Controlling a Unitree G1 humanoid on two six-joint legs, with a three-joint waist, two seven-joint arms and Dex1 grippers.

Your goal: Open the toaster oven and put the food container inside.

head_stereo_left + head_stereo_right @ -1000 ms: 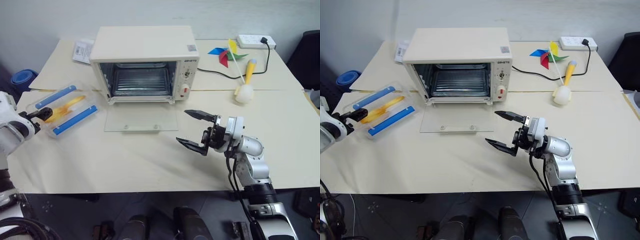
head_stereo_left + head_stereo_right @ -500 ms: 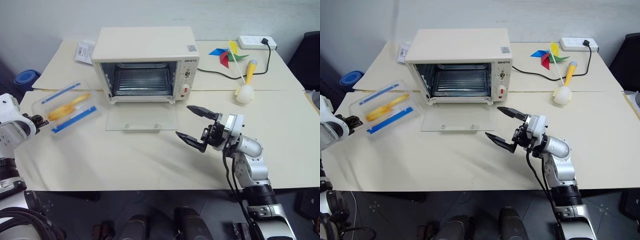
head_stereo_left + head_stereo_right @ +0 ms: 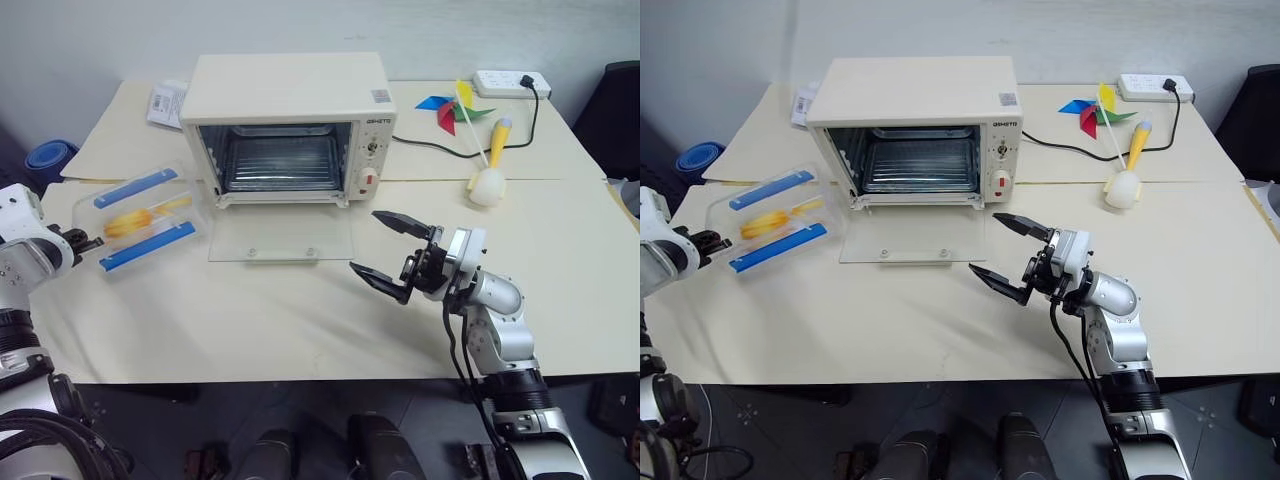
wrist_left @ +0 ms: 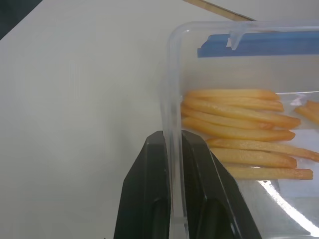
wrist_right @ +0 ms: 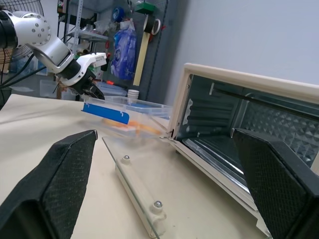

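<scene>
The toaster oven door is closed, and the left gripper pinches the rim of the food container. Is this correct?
Not fully. The toaster oven has its glass door folded down flat on the table, as the left eye view shows. The left gripper does pinch the food container rim.

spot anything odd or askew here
The container is resting on the table, pinched by its end wall in the left gripper. The oven door lies flat open. Nothing spilled or damaged.
</scene>
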